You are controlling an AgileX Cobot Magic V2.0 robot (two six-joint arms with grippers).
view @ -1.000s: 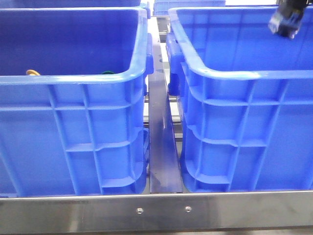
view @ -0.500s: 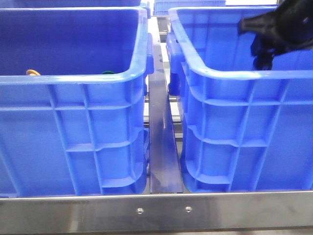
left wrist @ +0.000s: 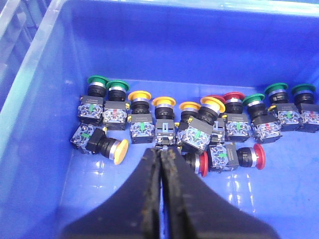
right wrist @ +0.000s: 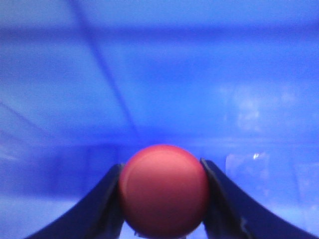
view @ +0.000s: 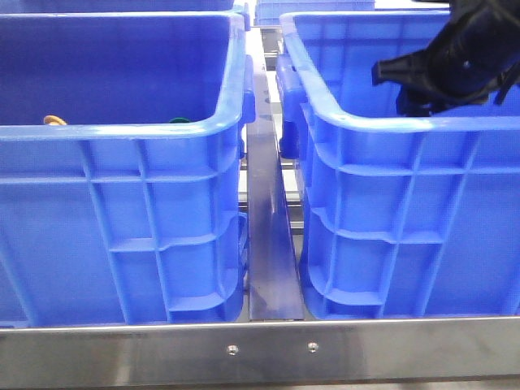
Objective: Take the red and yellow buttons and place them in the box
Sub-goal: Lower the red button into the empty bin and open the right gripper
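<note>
Filling right wrist view only: red button between fingers.

Red button: round cap facing the right wrist camera, clamped between the right gripper's two dark fingers, blurred blue box wall behind. Yellow buttons: several on the other blue crate's floor among red and green ones; some upright, one tipped on its side.
</note>
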